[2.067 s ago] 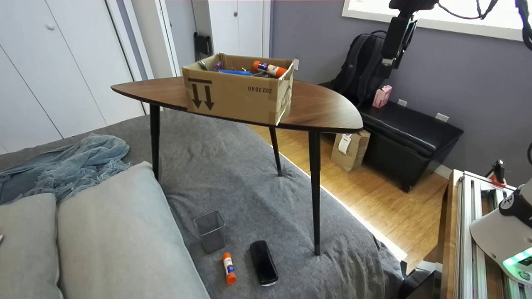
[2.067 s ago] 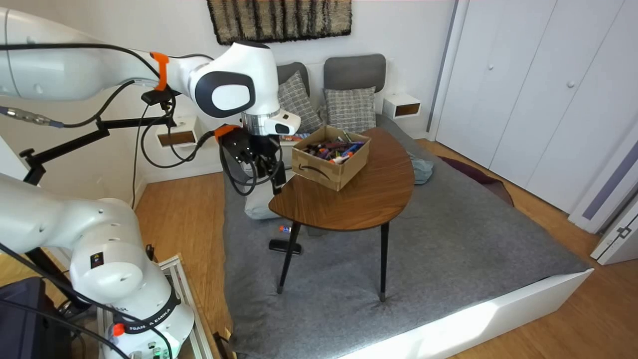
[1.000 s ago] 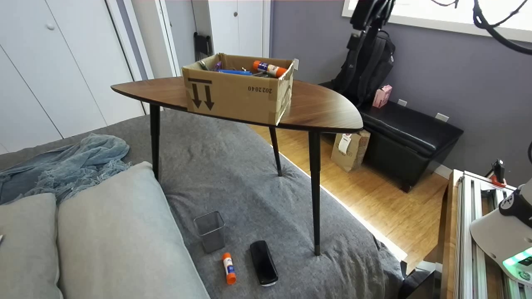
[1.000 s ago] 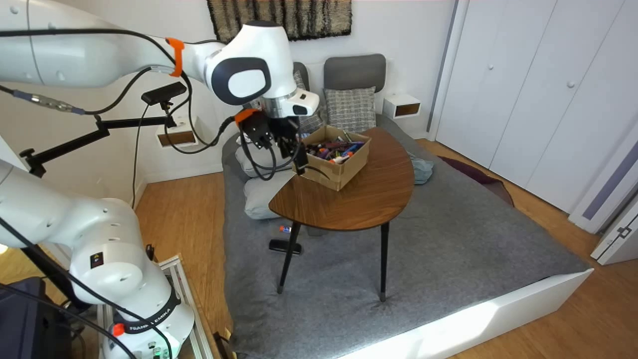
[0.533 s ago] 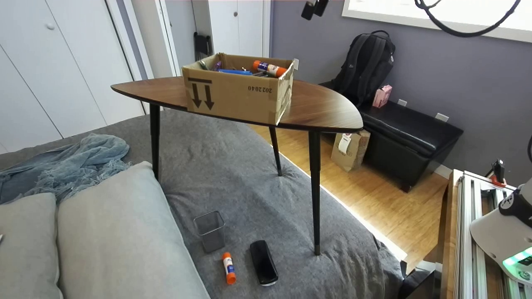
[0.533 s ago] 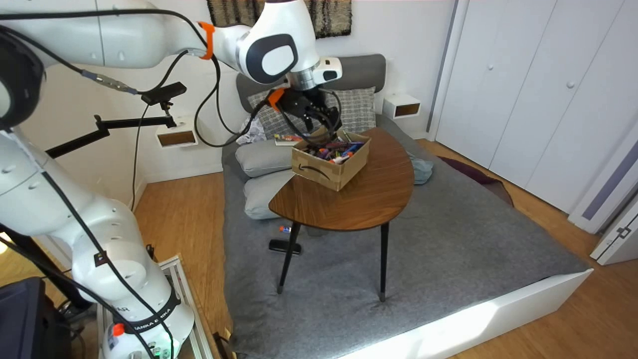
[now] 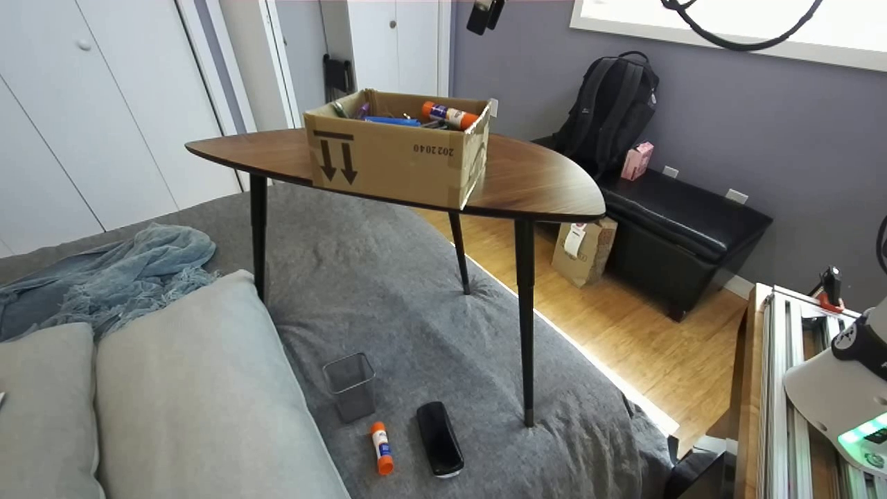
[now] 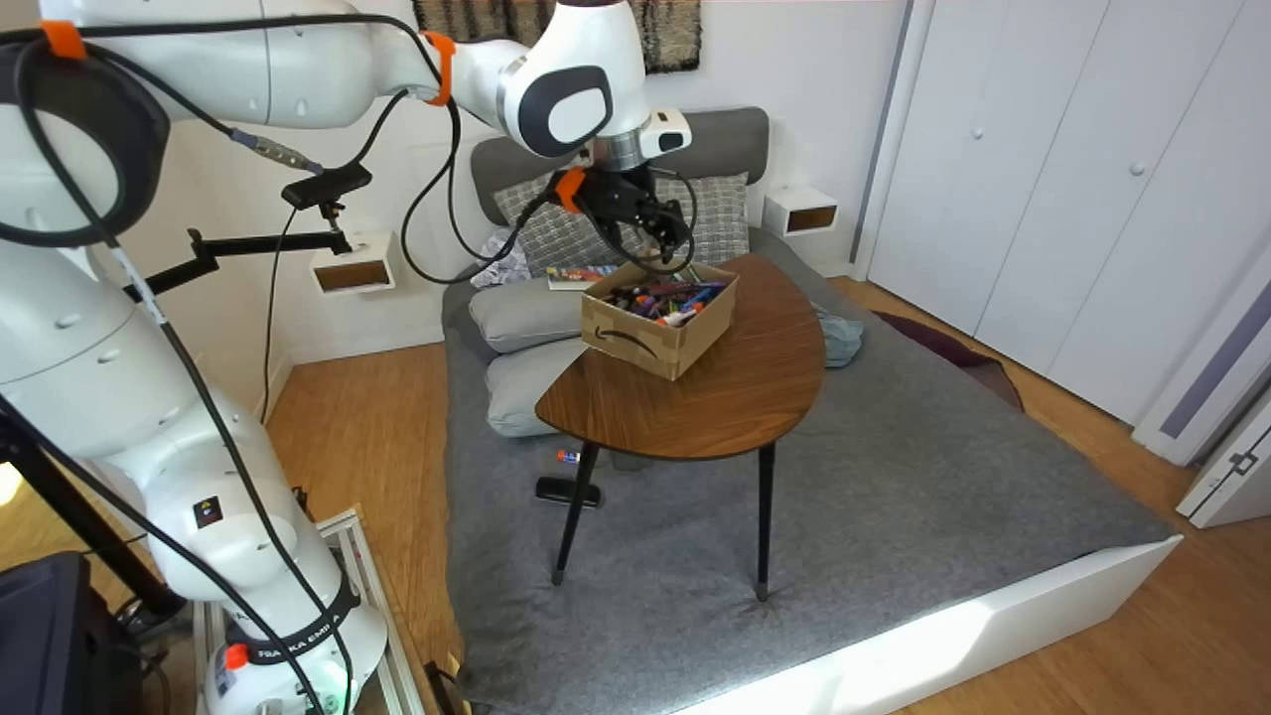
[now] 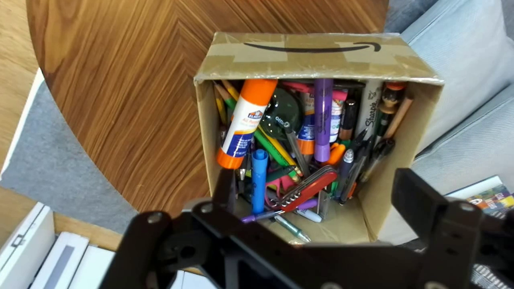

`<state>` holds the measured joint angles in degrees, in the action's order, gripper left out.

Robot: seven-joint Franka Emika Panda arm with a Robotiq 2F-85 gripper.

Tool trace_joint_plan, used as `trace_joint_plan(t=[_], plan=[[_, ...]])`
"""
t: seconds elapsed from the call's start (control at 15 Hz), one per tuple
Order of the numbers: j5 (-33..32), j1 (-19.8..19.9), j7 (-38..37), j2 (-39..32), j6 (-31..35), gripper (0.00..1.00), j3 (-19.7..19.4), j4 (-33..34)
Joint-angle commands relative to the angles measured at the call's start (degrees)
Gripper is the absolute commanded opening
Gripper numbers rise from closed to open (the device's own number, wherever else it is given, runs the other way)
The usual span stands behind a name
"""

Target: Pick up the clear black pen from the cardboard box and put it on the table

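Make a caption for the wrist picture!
Open hand above a cardboard box holding glue sticks, markers and a red pocketknife.

At six o'clock in the wrist view, the gripper (image 9: 314,179) is cropped. The table (image 9: 138,88) is cut off at eleven.

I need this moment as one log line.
fingers: open, empty, above cardboard box | box: on wooden table, pens inside | pick: pending
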<state>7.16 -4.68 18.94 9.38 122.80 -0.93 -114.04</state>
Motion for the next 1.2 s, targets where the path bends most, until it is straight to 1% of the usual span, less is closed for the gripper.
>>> trace_joint_plan(t=[0.0, 0.07, 0.27, 0.4, 0.67, 1.07, 1.13], plan=[[0.1, 0.4, 0.0, 0.0, -0.2, 1.0, 0.4, 0.2], [0.1, 0.4, 0.1, 0.0, -0.3, 1.0, 0.4, 0.3], [-3.4, 0.0, 2.0, -1.7, 0.8, 1.0, 1.4, 0.7], [-4.2, -0.4, 5.6, -2.2, 1.6, 1.0, 1.9, -0.2], [-5.1, -0.5, 12.6, -4.7, 5.3, 1.0, 2.7, -0.7], [-2.6, -0.3, 20.3, -8.7, 12.9, 1.0, 3.3, -1.1], [-2.3, -0.2, 21.0, -9.3, 13.5, 0.94, 3.5, -1.0]])
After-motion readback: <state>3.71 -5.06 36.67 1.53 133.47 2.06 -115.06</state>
